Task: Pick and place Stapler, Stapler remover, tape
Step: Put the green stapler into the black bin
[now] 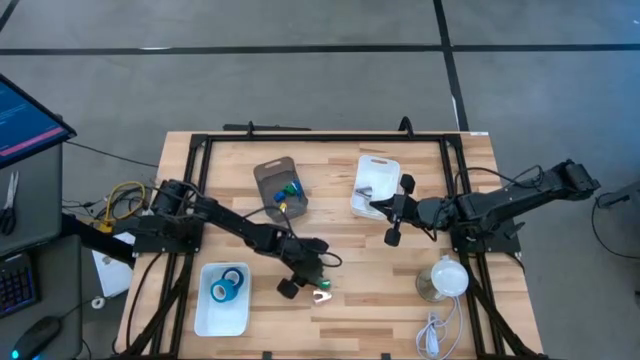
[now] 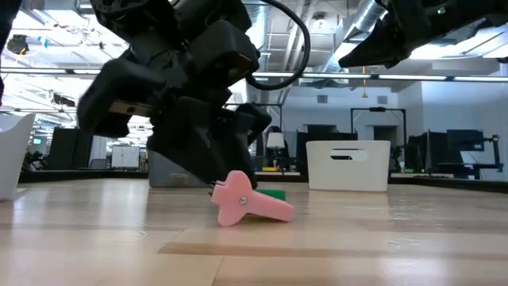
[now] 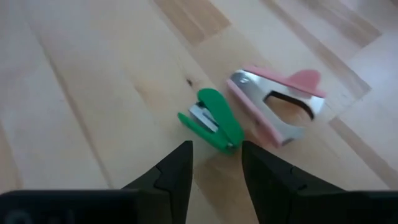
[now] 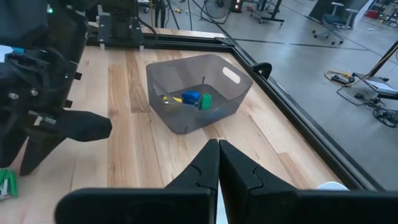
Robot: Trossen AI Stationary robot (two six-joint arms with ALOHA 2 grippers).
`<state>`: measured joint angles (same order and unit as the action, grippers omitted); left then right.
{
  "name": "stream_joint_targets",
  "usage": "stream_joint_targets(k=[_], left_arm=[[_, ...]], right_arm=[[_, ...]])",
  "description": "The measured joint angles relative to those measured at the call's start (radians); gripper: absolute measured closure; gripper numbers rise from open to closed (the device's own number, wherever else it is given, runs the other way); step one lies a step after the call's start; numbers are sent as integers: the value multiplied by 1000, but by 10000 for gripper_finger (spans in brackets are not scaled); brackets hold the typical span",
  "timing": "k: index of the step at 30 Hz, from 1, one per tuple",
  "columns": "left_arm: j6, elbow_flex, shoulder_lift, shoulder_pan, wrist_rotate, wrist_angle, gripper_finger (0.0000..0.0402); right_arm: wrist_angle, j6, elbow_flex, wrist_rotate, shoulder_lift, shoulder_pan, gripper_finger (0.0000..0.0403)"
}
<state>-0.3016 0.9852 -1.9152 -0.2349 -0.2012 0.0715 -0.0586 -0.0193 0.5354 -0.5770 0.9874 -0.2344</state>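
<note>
A small green stapler (image 3: 211,119) lies on the wooden table beside a pink stapler remover (image 3: 280,106) with metal jaws. In the low view the stapler remover (image 2: 246,202) lies in front of the stapler (image 2: 274,193). My left gripper (image 3: 216,158) is open and slants down just short of the stapler, touching nothing; in the high view my left gripper (image 1: 308,272) is near the table's middle front. Blue tape rolls (image 1: 228,285) lie in a white tray (image 1: 205,318) at the front left. My right gripper (image 4: 218,155) is shut and empty, raised at the right (image 1: 393,222).
A grey bin (image 1: 280,188) holding small coloured items stands at the far middle, with a white bin (image 1: 375,185) to its right. A round white object (image 1: 445,280) and a white cable (image 1: 435,335) lie at the front right. A black frame edges the table.
</note>
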Motion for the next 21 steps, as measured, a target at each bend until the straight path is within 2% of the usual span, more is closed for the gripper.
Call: stream_joint_targets(k=[10, 21], left_arm=[[86, 0, 0, 25, 0, 94, 269], [383, -1, 0, 18, -96, 120, 270]], right_arm=[[0, 0, 0, 0, 0, 0, 403], [-1, -64, 0, 0, 0, 0, 403]])
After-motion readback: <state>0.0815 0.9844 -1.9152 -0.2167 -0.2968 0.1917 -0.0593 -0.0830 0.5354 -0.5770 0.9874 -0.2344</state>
